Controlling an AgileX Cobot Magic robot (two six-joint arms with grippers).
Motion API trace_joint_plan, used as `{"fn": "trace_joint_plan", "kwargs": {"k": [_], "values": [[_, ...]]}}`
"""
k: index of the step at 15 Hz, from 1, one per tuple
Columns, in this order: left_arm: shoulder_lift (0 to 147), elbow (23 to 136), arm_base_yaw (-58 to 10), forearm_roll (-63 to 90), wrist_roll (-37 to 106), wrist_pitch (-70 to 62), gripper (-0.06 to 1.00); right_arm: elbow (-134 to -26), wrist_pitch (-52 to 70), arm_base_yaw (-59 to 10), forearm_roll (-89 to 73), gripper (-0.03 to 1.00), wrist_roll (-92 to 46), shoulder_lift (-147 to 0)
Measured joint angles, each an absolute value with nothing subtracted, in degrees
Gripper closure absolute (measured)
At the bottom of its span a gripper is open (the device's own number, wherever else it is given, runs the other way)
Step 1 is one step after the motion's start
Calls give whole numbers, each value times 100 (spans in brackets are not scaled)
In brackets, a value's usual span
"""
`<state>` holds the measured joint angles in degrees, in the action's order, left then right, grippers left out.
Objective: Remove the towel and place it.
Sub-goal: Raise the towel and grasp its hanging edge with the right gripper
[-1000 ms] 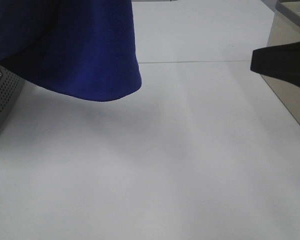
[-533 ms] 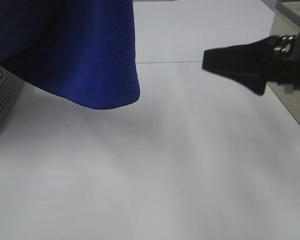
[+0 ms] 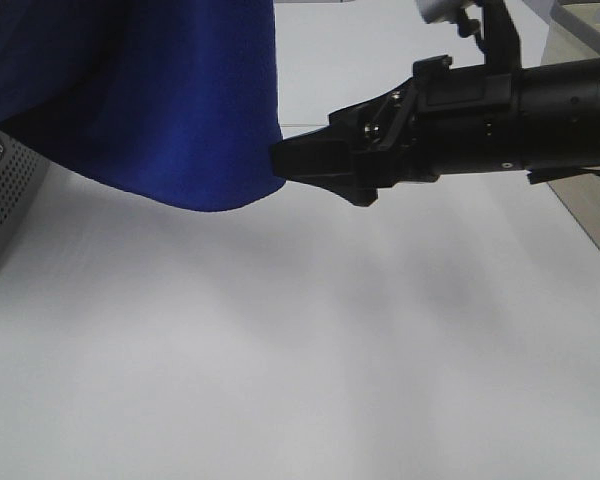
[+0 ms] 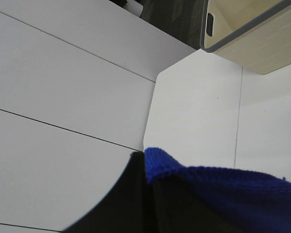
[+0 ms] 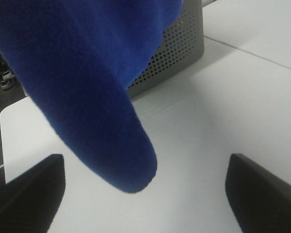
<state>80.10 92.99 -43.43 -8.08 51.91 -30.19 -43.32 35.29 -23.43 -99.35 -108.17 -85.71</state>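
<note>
The towel is a deep blue plush cloth hanging in the air at the upper left of the exterior high view, its rounded lower edge above the white table. My left gripper shows only in the left wrist view, shut on an edge of the towel. My right gripper reaches in from the right and its tip meets the towel's lower right edge. In the right wrist view it stands open, with the towel's hanging corner between its two dark fingers.
A grey perforated box stands at the table's left edge, partly under the towel, also seen as the box behind the cloth. A beige bin sits at the right edge of the table.
My right arm has swung in from the right edge across the table until its open gripper reached the towel's lower right edge. The towel hangs about where it was.
</note>
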Motion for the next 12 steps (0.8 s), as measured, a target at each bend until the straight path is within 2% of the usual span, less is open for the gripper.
{"fn": "trace_joint_plan", "kwargs": {"k": [5,8,9,10,11,12], "values": [[8010,9299,-4343,-739,5191,-3019,94,-4664,3466,-2991,-9941,12,-11184,-9013],[8010,9299,-4343,-705,5191,-3019,94,-4796,3421,-3037,-9947,21,-11190,-9058],[8010,9299,-4343,-699,5185,-3019,94,-4801,3438,-3037,-9947,38,-11144,-9058],[8010,9299,-4343,-699,5185,-3019,94,-4801,3438,-3037,-9947,38,-11144,-9058],[8010,9299,-4343,-699,5174,-3019,94,-4801,3438,-3037,-9947,52,-10978,-9058],[8016,9299,-4343,-699,5117,-3019,94,-4801,3443,-3037,-9924,81,-10451,-9036]]}}
